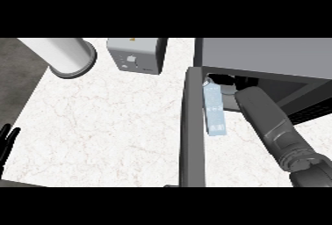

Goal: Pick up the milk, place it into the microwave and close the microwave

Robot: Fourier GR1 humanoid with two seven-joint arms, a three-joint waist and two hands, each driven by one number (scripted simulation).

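One pale blue milk (214, 112) carton, long and boxy, lies at the mouth of the grey microwave (259, 55) in the upper right of the frame, just right of its open door (193, 132) (a dark slab running down the middle). The right forearm, a smooth grey tube, stretches up into the opening; its hand (224, 80) is mostly hidden inside, so I cannot tell its grip. The left hand (6, 136) rests with straight fingers at the left edge. On the white marbled table (110, 127): one toaster (135, 55), one white cylinder (65, 55).

White marble counter (110, 132), dark grey floor (19, 74)
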